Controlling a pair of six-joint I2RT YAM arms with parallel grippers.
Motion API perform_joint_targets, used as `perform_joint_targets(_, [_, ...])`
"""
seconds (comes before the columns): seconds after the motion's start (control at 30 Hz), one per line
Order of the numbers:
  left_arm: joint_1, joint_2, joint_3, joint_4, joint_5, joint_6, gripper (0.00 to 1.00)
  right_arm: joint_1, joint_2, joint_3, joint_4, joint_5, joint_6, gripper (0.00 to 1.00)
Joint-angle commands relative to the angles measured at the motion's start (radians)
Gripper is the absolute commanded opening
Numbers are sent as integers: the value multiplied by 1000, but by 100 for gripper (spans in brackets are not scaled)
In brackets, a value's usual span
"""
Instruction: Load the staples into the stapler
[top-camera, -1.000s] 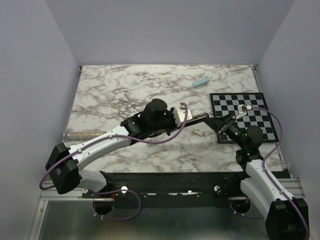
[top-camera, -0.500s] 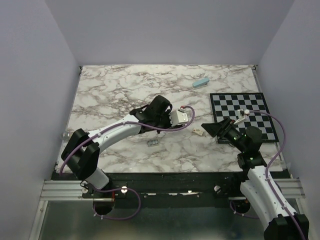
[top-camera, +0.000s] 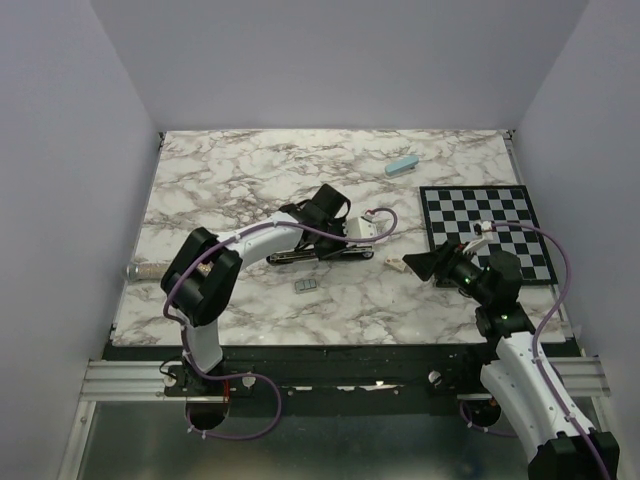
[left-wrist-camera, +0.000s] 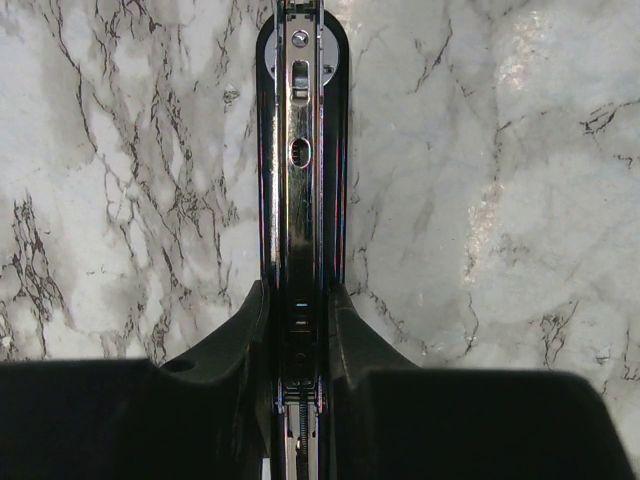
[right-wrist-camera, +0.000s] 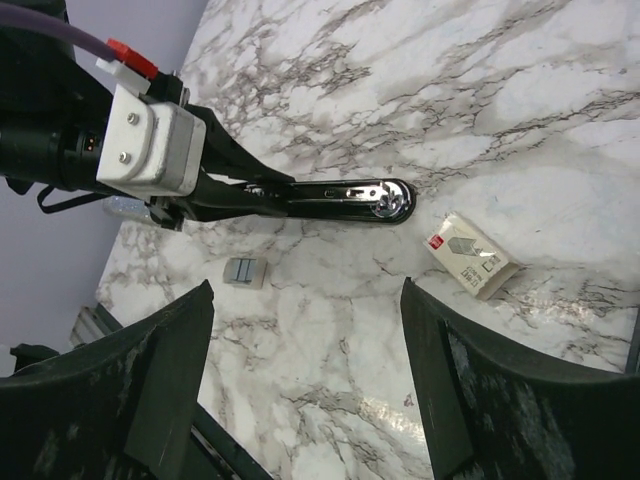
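Staging the staple pickup, I judge | staples (top-camera: 307, 286) lie loose on the table (top-camera: 200, 180), just nearer than the stapler (left-wrist-camera: 300, 150) | right hand (right-wrist-camera: 307, 290) hovers wide, empty; next it must descend and pinch them | beyond, left hand (left-wrist-camera: 300, 305) narrowly clamps the stapler, channel up.

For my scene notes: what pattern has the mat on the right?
The mat is black-and-white chequered; top external view.

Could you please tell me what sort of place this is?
Likely a robot lab test cell: a marble-patterned tabletop boxed in by plain walls, left arm and right arm mounted on a metal rail, and a checkerboard mat.
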Motion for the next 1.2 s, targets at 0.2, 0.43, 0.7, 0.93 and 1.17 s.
perform_joint_targets(0.2, [12,93,31,-49,4,17,22,5,9,46,-54,63,-114,83])
perform_joint_targets(0.43, [12,73,28,-32,-51,-17,67,6,118,90,-29,28,-134,84])
perform_joint_targets(0.7, [46,-144,29,48,-129,-144,95,83,342,210,18,-3,-215,88])
perform_joint_targets(0.93, [115,-439,-87,287,-503,-417,99,297,658,471,-158,127,-433,92])
perform_joint_targets(1.17, [133,-745,-216,316,-930,-660,99,469,971,774,-421,273,-703,93])
